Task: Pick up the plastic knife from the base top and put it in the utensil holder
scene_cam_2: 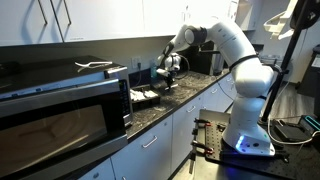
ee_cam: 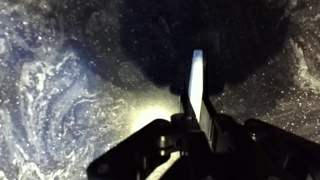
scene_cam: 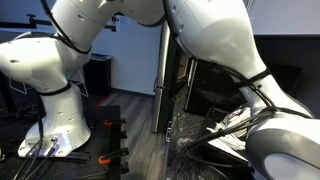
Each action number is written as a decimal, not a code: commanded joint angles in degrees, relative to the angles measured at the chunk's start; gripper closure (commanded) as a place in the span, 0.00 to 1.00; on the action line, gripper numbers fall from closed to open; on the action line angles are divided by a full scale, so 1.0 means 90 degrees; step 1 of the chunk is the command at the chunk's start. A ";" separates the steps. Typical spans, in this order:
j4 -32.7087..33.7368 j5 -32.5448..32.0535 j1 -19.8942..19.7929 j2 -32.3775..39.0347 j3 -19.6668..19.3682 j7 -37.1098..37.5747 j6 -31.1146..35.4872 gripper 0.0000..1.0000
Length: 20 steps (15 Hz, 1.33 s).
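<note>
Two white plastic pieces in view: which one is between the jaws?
The plastic knife, its white blade sticking out from the gripper over the speckled base top. The other white piece lies atop the microwave, far from it.

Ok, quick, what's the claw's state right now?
Claw: closed, holding the knife, whose white blade sticks out past the fingertips.

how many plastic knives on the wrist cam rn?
1. The plastic knife sticks out from between the fingers of the end effector, above the speckled base top. The exterior views are too coarse to show whether more lie elsewhere.
</note>
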 commanded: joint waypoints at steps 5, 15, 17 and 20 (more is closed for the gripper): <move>-0.0841 -0.0681 0.0725 -0.0869 -0.0477 0.0397 -0.0004 0.97; -0.2055 -0.1932 0.1398 -0.2369 -0.0592 0.0617 -0.0023 0.97; -0.2148 -0.2114 0.1442 -0.2575 -0.0586 0.0591 -0.0078 0.97; -0.2236 -0.2444 0.1514 -0.2828 -0.0540 0.0541 -0.0109 0.97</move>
